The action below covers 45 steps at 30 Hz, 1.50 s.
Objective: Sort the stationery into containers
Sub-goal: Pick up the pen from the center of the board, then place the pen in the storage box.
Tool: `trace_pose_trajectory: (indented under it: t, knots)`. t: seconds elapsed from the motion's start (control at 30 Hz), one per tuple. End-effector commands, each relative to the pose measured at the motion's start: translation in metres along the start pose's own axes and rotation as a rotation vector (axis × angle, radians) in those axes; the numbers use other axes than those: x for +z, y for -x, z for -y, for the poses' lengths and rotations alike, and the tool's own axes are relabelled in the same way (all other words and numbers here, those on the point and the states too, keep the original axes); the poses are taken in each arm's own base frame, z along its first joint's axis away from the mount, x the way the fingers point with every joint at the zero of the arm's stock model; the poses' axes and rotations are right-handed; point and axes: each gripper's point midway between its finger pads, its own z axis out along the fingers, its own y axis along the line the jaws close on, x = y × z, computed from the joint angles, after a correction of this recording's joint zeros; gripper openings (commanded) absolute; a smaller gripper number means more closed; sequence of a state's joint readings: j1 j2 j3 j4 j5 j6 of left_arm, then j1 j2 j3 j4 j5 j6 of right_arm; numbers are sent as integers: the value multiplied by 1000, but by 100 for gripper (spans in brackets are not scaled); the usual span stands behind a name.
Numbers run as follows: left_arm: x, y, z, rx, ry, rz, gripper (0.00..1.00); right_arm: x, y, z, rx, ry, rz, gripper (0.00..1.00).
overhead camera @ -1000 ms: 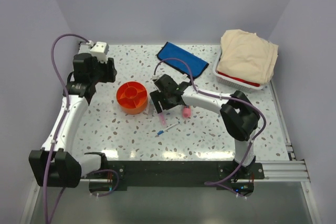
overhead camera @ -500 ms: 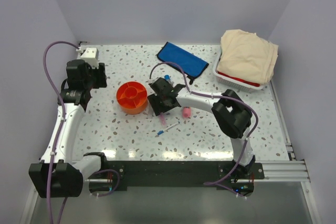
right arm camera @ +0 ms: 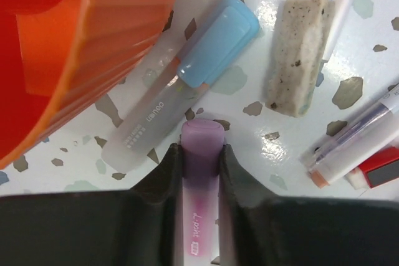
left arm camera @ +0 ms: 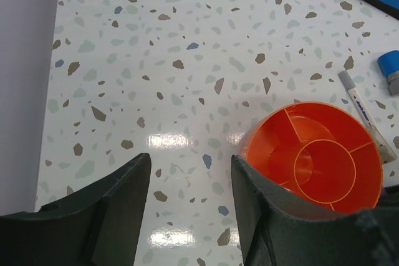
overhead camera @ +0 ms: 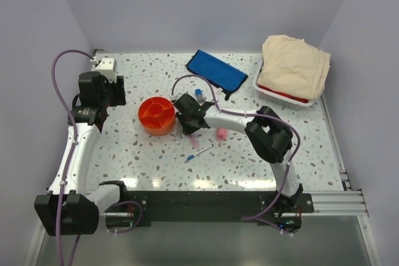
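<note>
Now right gripper [right arm camera: 199,155] clamps lilac marker [right arm camera: 201,134] beside orange tub [right arm camera: 93,42].

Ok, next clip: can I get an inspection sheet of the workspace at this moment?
Surface: speckled white tabletop, glare patches near the front.
Job's things: orange tub, visible compartments empty; blue pouch at the back; lilac marker, blue-capped marker, speckled eraser and pens beside the tub; pink tube apart, to their right.
Clutter: white basket holding beige cloth, back right.
Grippers: right gripper shut on lilac marker; left gripper open, empty.
Cables: purple cable looping along each arm.
Surroundings: plain pale walls.
</note>
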<state>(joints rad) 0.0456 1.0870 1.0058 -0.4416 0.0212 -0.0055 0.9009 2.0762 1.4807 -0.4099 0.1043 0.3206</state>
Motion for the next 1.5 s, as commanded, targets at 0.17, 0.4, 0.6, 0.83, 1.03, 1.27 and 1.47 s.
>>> trace_pose_trajectory:
  t: [0.17,0.4,0.6,0.83,1.03,1.27,1.47]
  knots:
    - [-10,24,-5,72,1,87,59,-111,50,39,-75,-37,160,0]
    - [6,-4,-7,15,27,42,64,-210,158,55,-29,-21,693,0]
    - [23,-27,-8,-48,35,-41,64,-237,227,24,31,68,998,0]
    - [35,-30,-13,-63,45,-97,63,-230,258,-5,-70,143,1227,0]
    - [39,-35,-18,-86,38,-127,61,-211,268,-12,-68,168,1272,0]
    - [42,-50,-28,-96,51,-159,73,-174,266,-26,-26,230,1222,0]
    - [39,-48,-32,-66,61,-162,80,-136,256,-35,-23,251,1167,0]
